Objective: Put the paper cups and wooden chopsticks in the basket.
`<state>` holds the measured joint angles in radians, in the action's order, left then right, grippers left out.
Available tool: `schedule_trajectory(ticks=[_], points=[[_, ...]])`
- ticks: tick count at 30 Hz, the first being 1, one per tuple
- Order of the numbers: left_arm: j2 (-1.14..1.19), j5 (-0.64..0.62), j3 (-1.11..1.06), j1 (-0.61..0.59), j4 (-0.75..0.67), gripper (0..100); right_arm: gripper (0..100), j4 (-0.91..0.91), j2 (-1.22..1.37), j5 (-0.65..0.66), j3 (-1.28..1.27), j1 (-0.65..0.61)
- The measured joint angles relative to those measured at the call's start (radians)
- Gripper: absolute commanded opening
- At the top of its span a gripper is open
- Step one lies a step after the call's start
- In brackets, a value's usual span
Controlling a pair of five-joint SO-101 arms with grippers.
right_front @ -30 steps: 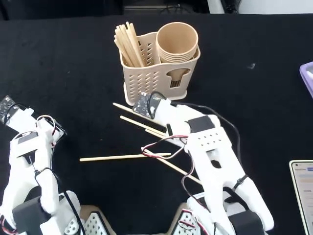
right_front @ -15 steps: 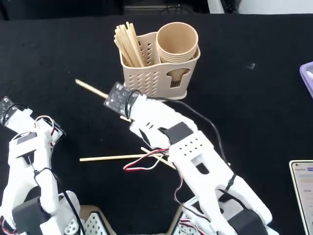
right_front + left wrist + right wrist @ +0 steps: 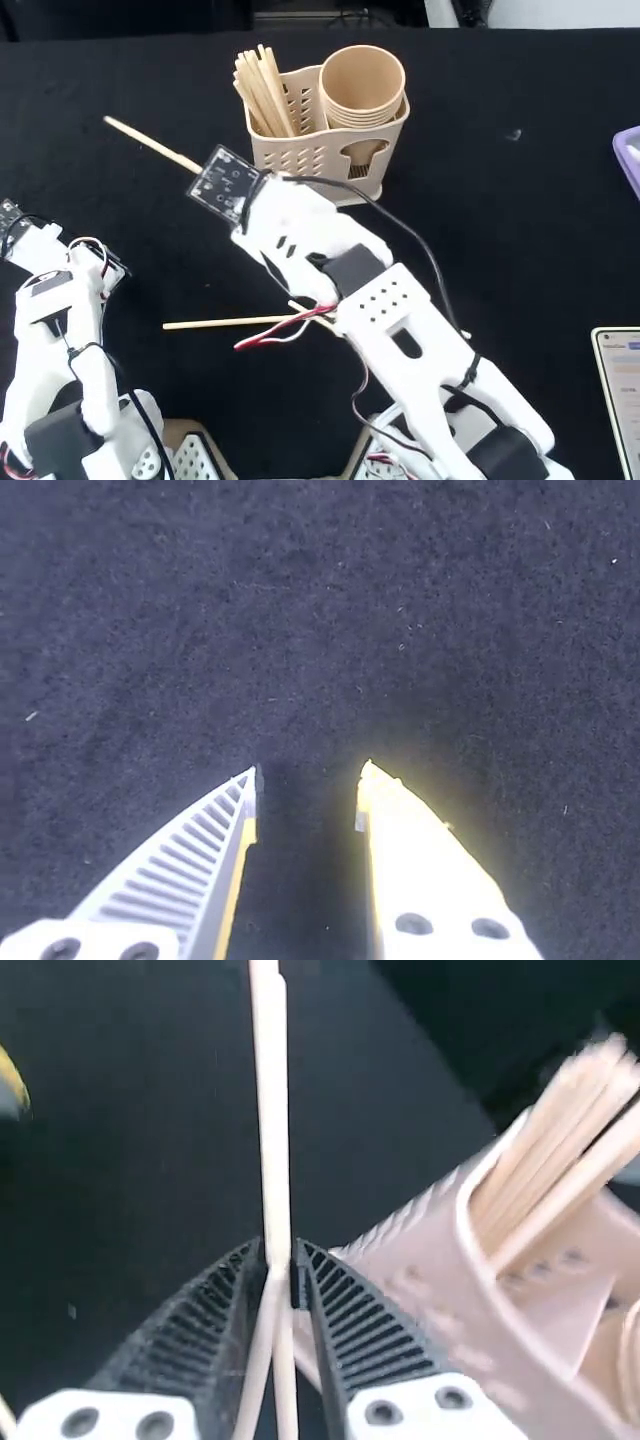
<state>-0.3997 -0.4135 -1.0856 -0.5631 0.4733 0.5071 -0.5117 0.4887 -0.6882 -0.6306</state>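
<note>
— From overhead, where do the held sticks sit?
— The right gripper (image 3: 222, 186) hangs at 8 o'clock from the beige slotted plastic basket (image 3: 325, 160), just beside it. Two pale wooden chopsticks jut from it toward 10 o'clock, above the black cloth table (image 3: 520, 250). The wrist hides the fingers here. The basket has a stack of brown paper cups (image 3: 362, 85) in one compartment and a bundle of wooden chopsticks (image 3: 262, 88) in the other. A loose wooden chopstick (image 3: 235, 322) lies flat at 6 o'clock from the gripper, well apart.
— And the left wrist camera?
— The left gripper (image 3: 305, 773) has its two tips a narrow gap apart, holding nothing, over the black cloth.
— The right wrist camera?
— It supplies what the overhead lacks: the ribbed fingers (image 3: 345, 1320) are pinched onto the two chopsticks, which run straight out past the tips. The basket wall and the bundle are just beside it.
</note>
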Motion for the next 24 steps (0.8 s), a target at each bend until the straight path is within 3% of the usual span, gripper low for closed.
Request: schedule_trajectory(ticks=[17,24], points=[[0.0,0.0,0.0,0.0,0.0,17,1.1,0.0,0.0,-0.193,0.31,0.0],[0.0,0.0,0.0,0.0,0.0,17,1.1,-0.006,0.0,-0.396,0.482,0.098]])
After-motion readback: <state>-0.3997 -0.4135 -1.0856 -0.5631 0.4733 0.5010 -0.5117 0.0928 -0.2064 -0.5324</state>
